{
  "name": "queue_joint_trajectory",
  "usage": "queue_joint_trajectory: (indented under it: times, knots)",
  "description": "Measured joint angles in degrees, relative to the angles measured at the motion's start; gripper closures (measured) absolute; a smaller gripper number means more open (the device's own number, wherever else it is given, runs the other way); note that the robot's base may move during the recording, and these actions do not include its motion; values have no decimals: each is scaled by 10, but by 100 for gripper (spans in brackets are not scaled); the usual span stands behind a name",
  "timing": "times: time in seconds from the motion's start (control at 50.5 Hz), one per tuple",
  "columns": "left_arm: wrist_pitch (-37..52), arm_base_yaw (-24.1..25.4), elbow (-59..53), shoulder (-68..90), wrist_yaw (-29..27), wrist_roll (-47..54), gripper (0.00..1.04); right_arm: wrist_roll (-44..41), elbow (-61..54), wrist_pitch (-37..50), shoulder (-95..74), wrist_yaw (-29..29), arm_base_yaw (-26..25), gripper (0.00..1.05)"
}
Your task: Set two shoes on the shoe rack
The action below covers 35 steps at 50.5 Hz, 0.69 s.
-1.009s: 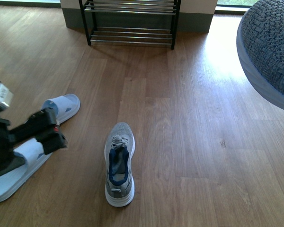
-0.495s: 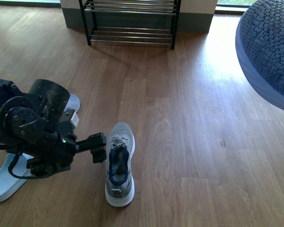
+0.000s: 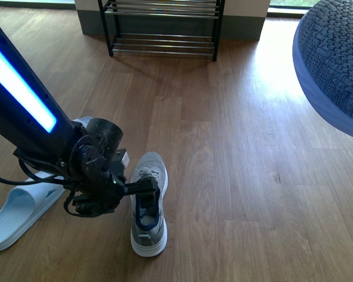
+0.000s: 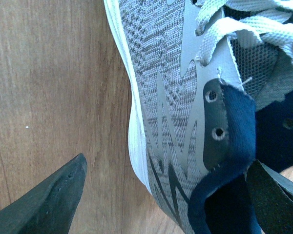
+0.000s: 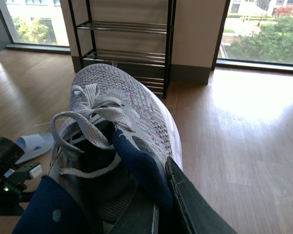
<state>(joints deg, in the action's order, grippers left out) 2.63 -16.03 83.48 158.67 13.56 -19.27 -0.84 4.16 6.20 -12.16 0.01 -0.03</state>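
Sneaker [image 4: 166,87] side wall between spread left jaws.

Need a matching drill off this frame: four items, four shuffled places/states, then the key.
Items
1. floor sneaker
2. second sneaker
3. shoe rack
4. pale blue slide

Places/states
A. against the far wall
B. lifted, clamped in the right gripper
C. flat on the floor, partly hidden by the left arm
D. left gripper open over its collar, one finger inside and one outside

Pairs: 1-D, 2-B, 3-A, 4-C
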Motion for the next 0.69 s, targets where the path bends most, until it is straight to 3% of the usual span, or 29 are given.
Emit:
queue_joint_trajectory:
  times: [0.277,0.534,0.693]
  knots:
    - [7,-4,62,61,-46,16,10,0,0,0,0,0,0,103]
    - [128,-2,29,62,-50,11,55,0,0,0,0,0,0,103]
    - [137,-2,17,60,-60,11,76,0,0,0,0,0,0,103]
